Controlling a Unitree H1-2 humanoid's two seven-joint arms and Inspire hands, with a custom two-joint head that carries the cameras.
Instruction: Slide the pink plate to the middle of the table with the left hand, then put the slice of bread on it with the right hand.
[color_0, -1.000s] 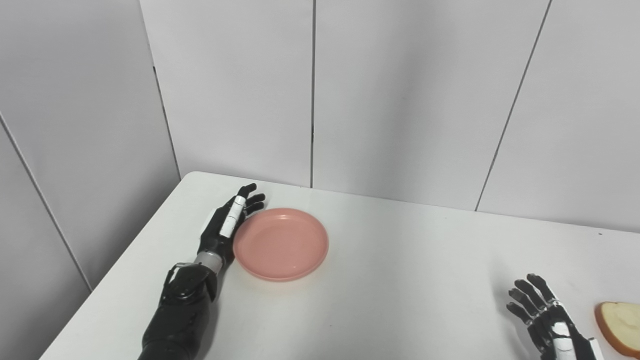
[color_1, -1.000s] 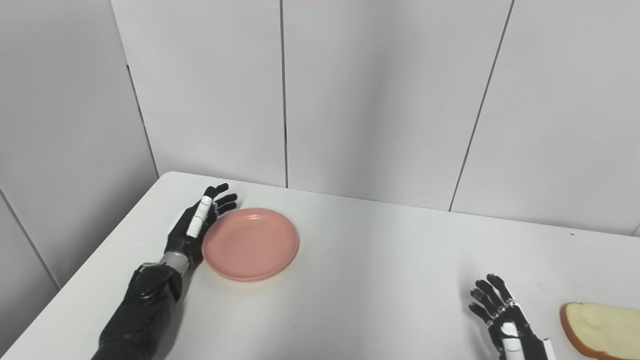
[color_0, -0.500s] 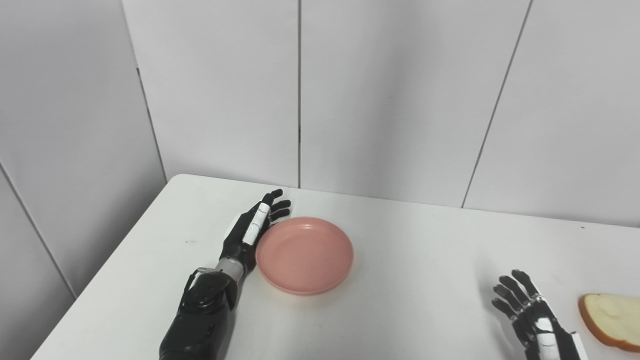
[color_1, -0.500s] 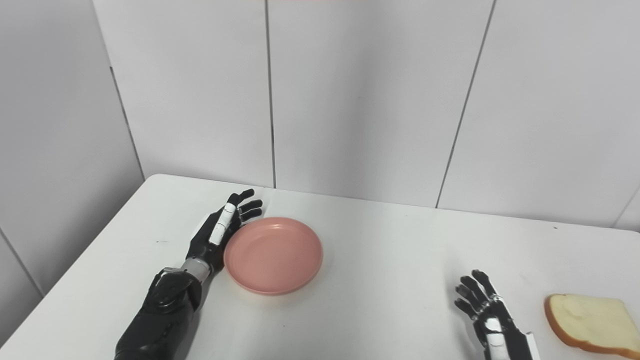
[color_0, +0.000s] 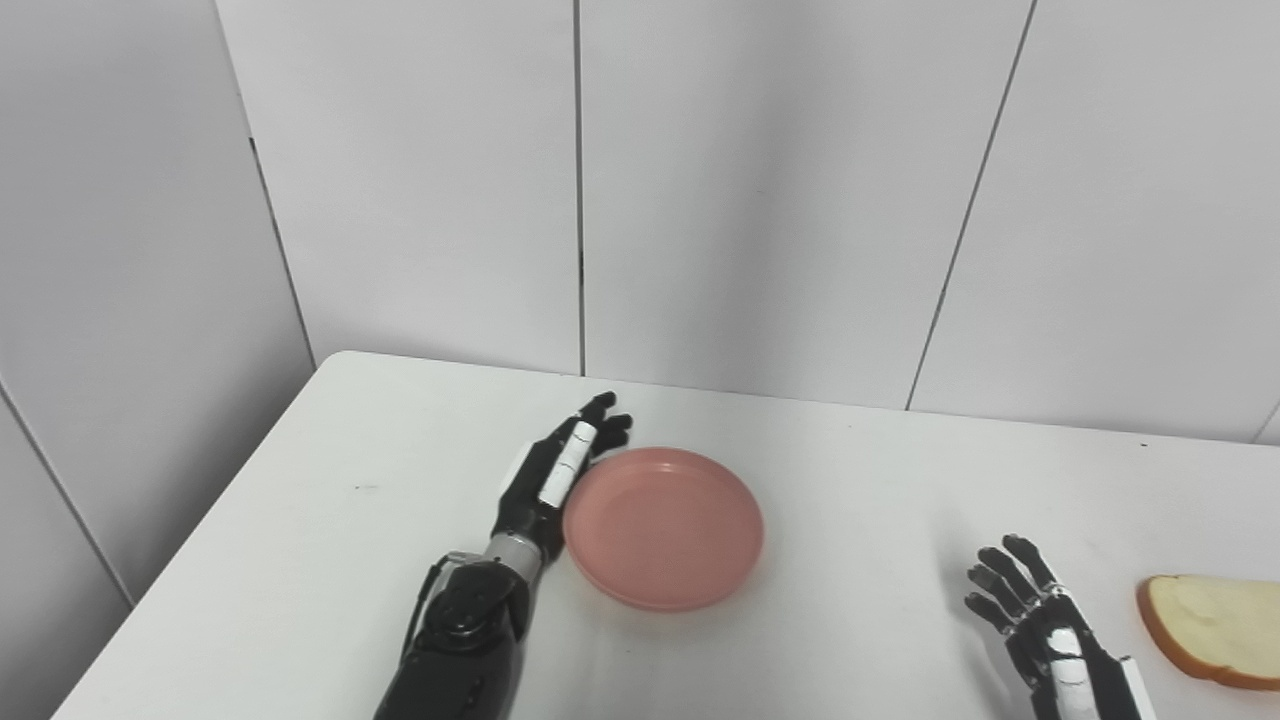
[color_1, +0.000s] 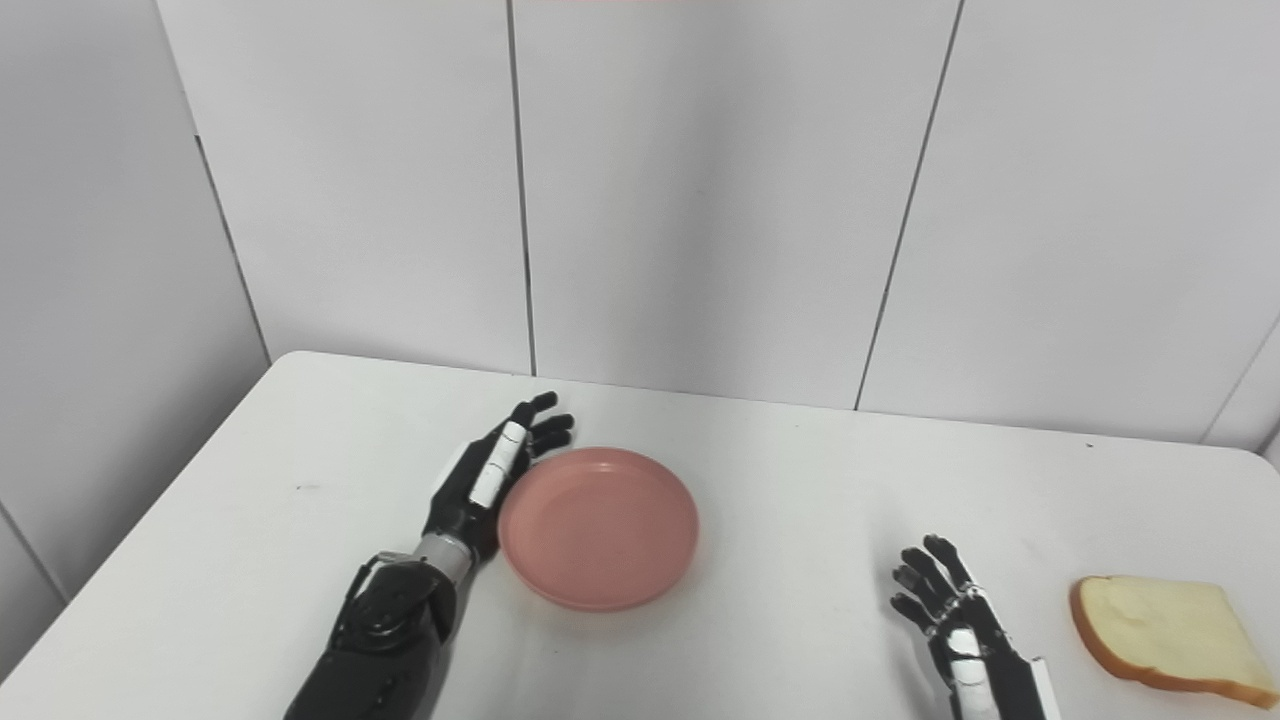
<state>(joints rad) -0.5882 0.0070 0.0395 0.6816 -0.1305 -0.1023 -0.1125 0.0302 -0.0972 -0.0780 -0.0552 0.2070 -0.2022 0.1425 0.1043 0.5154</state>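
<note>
My left hand (color_1: 487, 478) lies flat on its edge against the left rim of the pink plate (color_1: 598, 527), fingers (color_1: 545, 428) straight and held together, the tips curling a little past the plate's far-left curve. It grips nothing; the hand is simply laid open along the rim, touching it. The hand is glossy black with a white strip along one finger, and a silver ring marks the wrist where it joins the dark, jointed forearm coming up from the bottom edge.

The plate is round and shallow, a smooth matte salmon-pink with a low raised lip, lying flat a little left of the frame's centre on the white table (color_1: 780, 470). The tabletop is plain and smooth, with a rounded far-left corner.

My right hand (color_1: 952, 620) sits low at the lower right of the frame, palm facing left, its black fingers spread apart and holding nothing. Just to its right, apart from it, the slice of bread (color_1: 1160, 640) lies flat near the right edge: pale, soft-looking crumb with a thin golden-brown crust, rounded on its left side.

Behind the table stand flat, pale grey wall panels (color_1: 700, 180) split by thin dark seams.
</note>
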